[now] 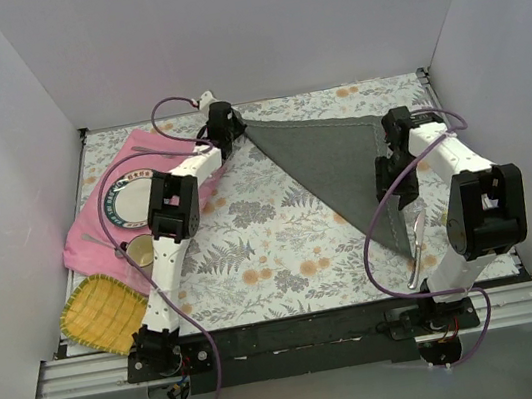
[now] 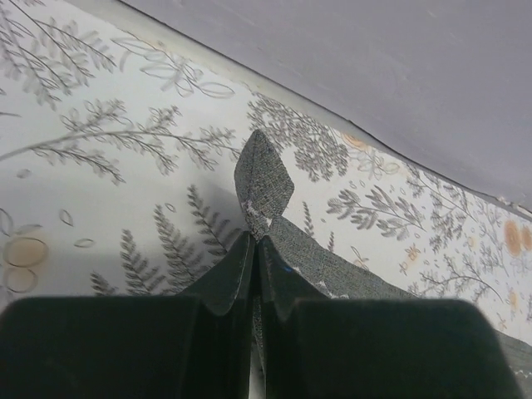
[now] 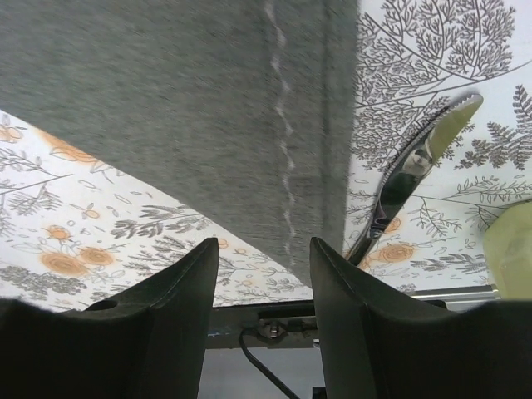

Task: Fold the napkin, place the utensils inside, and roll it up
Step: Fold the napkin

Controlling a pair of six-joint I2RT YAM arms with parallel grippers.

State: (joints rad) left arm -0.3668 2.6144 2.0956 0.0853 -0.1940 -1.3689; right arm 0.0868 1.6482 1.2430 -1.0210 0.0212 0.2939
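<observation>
Floral worktop [image 1: 253, 242] carrying grey triangular napkin [image 1: 331, 164]. At napkin's far corner: left fingers [image 2: 224, 283] clenched on cloth. At napkin's near tip: right fingers [image 3: 174, 299] released, knife [image 3: 416, 162] alongside.

On the tabletop [image 1: 254, 252] one napkin [image 1: 341, 162] and one knife [image 1: 419, 248] are counted. One pink placemat [image 1: 141, 146], one plate [image 1: 130, 203], one cup [image 1: 140, 251] and one yellow woven tray [image 1: 102, 312] are also counted.

Nothing readable here tbh. The round plate [image 1: 125, 204] on the pink placemat [image 1: 86, 246] has some lettering around its rim, but it's way too small to make out.
</observation>
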